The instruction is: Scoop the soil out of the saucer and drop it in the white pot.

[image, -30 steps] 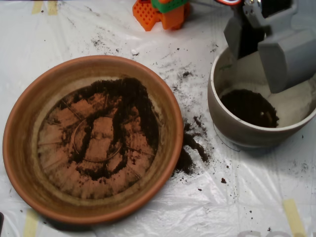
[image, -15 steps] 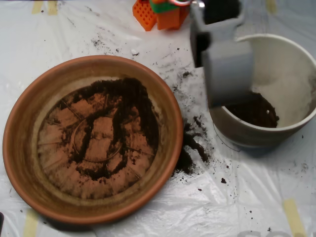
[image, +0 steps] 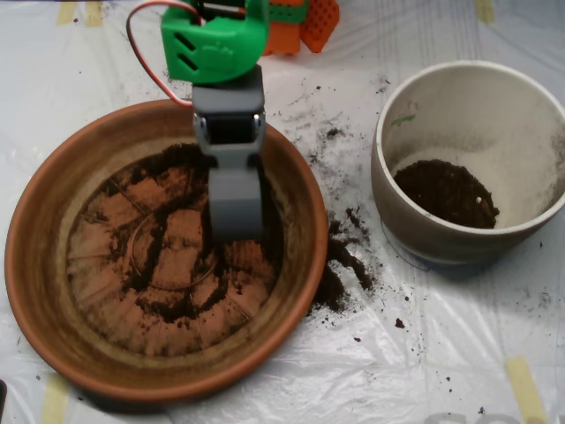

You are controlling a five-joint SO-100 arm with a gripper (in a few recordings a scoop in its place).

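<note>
— Where's the grey clamshell scoop [image: 235, 208] right now?

— Over the large round terracotta-orange clay saucer [image: 40, 265], hanging from its green plastic mount [image: 214, 40] at about twelve o'clock on the dish. The tip reaches down toward the centre, a little to the three o'clock side of it.

— Open or shut?

— Open. From above I see only the back of the shell, so I cannot tell whether anything sits inside.

— And the dark crumbly potting soil [image: 168, 305]?

— Thin smears and arcs across the ridged base of the saucer, thickest along the three o'clock side beside the scoop and in a curl near six o'clock. A spilled patch [image: 340, 265] lies on the white plastic sheet [image: 441, 353] just outside the saucer's rim at about four o'clock. A dark heap [image: 444, 190] already rests at the bottom of the round off-white ceramic pot [image: 397, 216], which stands at three o'clock from the saucer, well apart from the scoop.

— So which step is this?

— I'd judge it the start of another pickup: scoop placed above the soil, nothing visibly gathered.

— What does the next move need?

— Going low against the base, I think, and raking into the thicker band at three o'clock, since the layer is so shallow. Then a level carry over the rim, or more will join that spill.
</note>
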